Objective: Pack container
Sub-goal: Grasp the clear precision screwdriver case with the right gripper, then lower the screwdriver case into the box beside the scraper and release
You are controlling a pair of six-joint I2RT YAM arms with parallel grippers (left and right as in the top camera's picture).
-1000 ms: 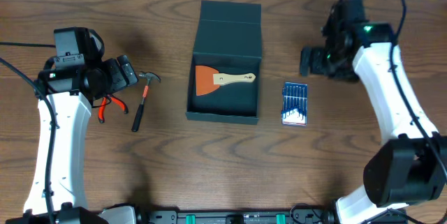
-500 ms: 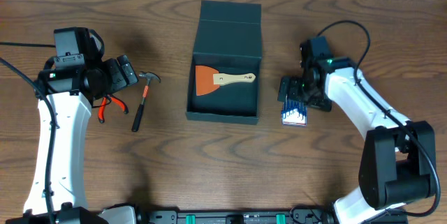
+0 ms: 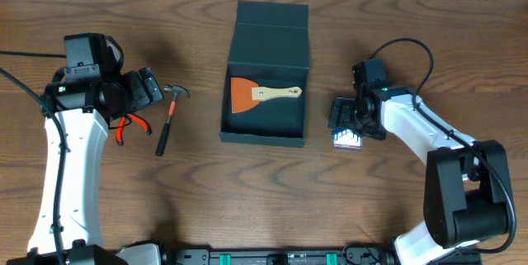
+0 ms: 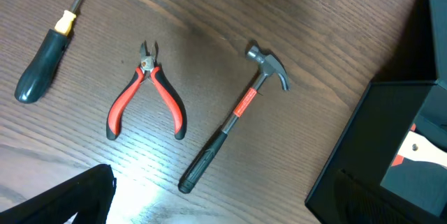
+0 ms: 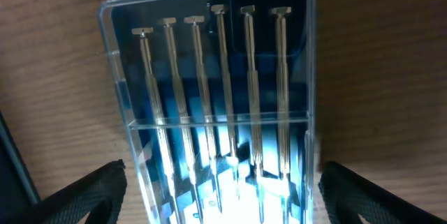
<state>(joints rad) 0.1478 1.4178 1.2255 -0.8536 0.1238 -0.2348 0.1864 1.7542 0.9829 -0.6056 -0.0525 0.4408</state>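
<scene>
The container (image 3: pixel 266 126) sits mid-desk with its flap lid folded back on the far side. An orange-bladed scraper (image 3: pixel 262 93) lies in it, leaving bare floor on the near side.

Just right of the container, apart from its wall, lies the clear blue case of precision screwdrivers (image 5: pixel 216 98). The right gripper (image 5: pixel 222 192) hangs over the far part of this case. Its fingers (image 5: pixel 84 196) are spread wide, one past each long edge, and it holds nothing.

The step in hand looks like picking up this case. To do it well, bring the fingers down level until they flank the long edges, then close squarely across the width. The plastic looks smooth and hard, so a skewed pinch could make it pivot or slip. A grip nearer the middle of the case would carry it more evenly than one at the end. Lift it clear of the container wall before moving across, and set it on the bare floor beside the scraper.

Out left, the left gripper (image 3: pixel 147 86) is spread and empty above a hammer (image 4: pixel 234 116), red-handled pliers (image 4: pixel 147 97) and a screwdriver (image 4: pixel 43 60) on the desk (image 3: pixel 247 191).
</scene>
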